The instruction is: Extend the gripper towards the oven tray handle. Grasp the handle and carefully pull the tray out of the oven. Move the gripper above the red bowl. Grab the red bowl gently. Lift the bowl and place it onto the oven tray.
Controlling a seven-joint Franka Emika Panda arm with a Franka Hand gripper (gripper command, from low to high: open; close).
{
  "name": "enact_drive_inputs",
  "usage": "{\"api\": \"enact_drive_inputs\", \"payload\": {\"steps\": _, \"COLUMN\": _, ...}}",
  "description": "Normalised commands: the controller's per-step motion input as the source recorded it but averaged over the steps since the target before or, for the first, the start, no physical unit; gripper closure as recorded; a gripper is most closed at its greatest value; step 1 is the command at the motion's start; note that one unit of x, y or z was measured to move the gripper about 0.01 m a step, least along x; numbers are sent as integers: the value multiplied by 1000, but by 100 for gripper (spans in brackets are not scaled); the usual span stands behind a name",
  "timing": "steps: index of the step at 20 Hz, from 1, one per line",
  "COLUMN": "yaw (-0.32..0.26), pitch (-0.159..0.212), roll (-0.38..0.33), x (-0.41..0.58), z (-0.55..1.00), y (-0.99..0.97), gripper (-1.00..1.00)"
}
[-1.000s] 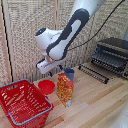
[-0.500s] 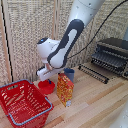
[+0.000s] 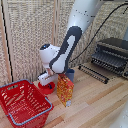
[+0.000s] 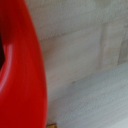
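The arm (image 3: 75,35) is big, fat and white, with round smooth parts. A wide black band runs along its lower part. A round white knob sits at its 9 o'clock end. Thin black cables hang off toward 3 o'clock.

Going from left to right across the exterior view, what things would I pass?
Red mesh basket → red bowl → orange packet → open oven door → oven.
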Motion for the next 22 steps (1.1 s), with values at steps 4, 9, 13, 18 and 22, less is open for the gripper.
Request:
{"api": "enact_drive_inputs", "payload": {"steps": 4, "yaw": 45, "pitch": 3, "roll": 0, "x": 41, "z": 0, "y": 0, "gripper": 100}}
{"api": "enact_drive_inputs", "payload": {"steps": 9, "yaw": 22, "pitch": 9, "roll": 0, "x": 4, "z": 0, "y": 0, "gripper": 100}}
{"api": "enact_drive_inputs", "payload": {"steps": 13, "yaw": 2, "pitch": 1, "roll": 0, "x": 0, "z": 0, "y": 0, "gripper": 100}}
{"api": "enact_drive_inputs", "payload": {"steps": 18, "yaw": -55, "pitch": -40, "roll": 27, "x": 57, "z": 43, "y": 0, "gripper": 100}}
{"api": "enact_drive_inputs", "payload": {"steps": 22, "yaw": -140, "pitch": -42, "roll": 66, "x": 269, "z": 342, "y": 0, "gripper": 100}}
